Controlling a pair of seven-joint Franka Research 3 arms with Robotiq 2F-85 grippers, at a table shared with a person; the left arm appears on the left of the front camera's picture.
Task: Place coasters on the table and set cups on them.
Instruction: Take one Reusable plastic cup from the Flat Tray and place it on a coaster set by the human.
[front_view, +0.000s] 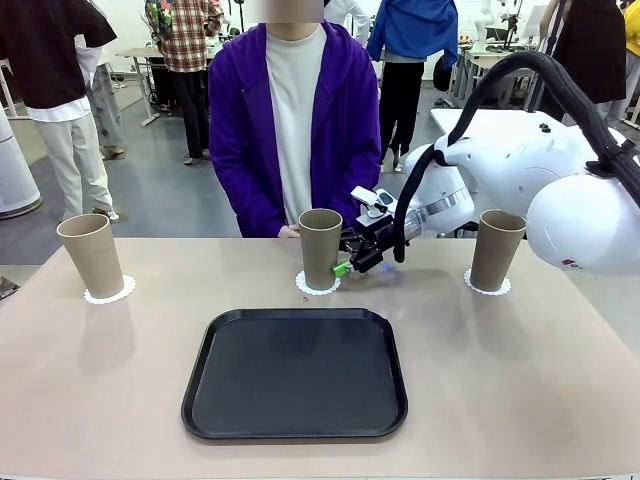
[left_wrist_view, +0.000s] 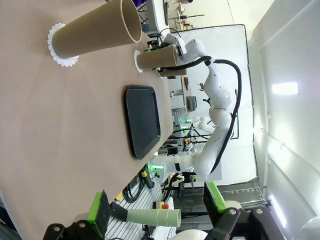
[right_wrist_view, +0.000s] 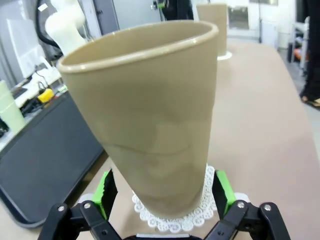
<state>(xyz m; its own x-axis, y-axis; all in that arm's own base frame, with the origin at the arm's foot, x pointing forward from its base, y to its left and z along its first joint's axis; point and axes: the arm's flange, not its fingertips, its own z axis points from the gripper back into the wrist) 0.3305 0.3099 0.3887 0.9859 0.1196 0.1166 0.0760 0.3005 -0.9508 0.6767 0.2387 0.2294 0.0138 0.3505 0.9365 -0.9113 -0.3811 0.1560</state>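
Observation:
Three tan cups stand upright on the table (front_view: 520, 390), each on a white lacy coaster. The left cup (front_view: 90, 255) is on its coaster (front_view: 108, 293), the middle cup (front_view: 320, 248) on its coaster (front_view: 318, 286), the right cup (front_view: 497, 250) on its coaster (front_view: 487, 288). My right gripper (front_view: 345, 263) reaches in from the right at the middle cup's base. In the right wrist view its green pads (right_wrist_view: 106, 192) flank the cup (right_wrist_view: 150, 115) with small gaps, so the right gripper (right_wrist_view: 164, 195) is open. My left gripper (left_wrist_view: 156, 205) is open and holds nothing, far from the cups.
A black tray (front_view: 296, 375) lies bare at the table's middle front. A person in a purple hoodie (front_view: 340, 120) stands at the far edge behind the middle cup. In the left wrist view the tray (left_wrist_view: 142, 120) lies beyond the left cup (left_wrist_view: 95, 30).

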